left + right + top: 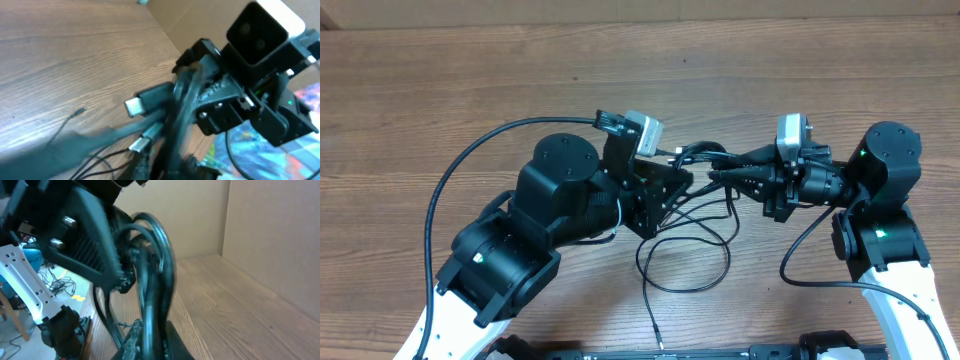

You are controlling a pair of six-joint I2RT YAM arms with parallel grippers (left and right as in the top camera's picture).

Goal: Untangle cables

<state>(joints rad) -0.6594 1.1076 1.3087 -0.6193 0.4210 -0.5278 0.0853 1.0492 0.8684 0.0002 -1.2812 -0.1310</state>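
Observation:
The cables (692, 255) are thin black cords bunched between my two grippers, with loose loops trailing onto the wooden table (470, 70) toward its front edge. My left gripper (672, 183) sits at the left end of the bunch and looks shut on the cables, though its wrist view is blurred. That view shows a flat metal-tipped plug (134, 106) and a smaller plug (137, 145) just ahead of the jaws. My right gripper (718, 174) faces it from the right, shut on a looped cable (150, 280) that rises between its fingers (137, 340).
A cardboard wall (620, 8) runs along the table's far side. Thicker black arm wires arc out at the left (460, 170) and the right (810, 260). A black rail (720, 350) lines the front edge. The two wrists are close together over mid-table.

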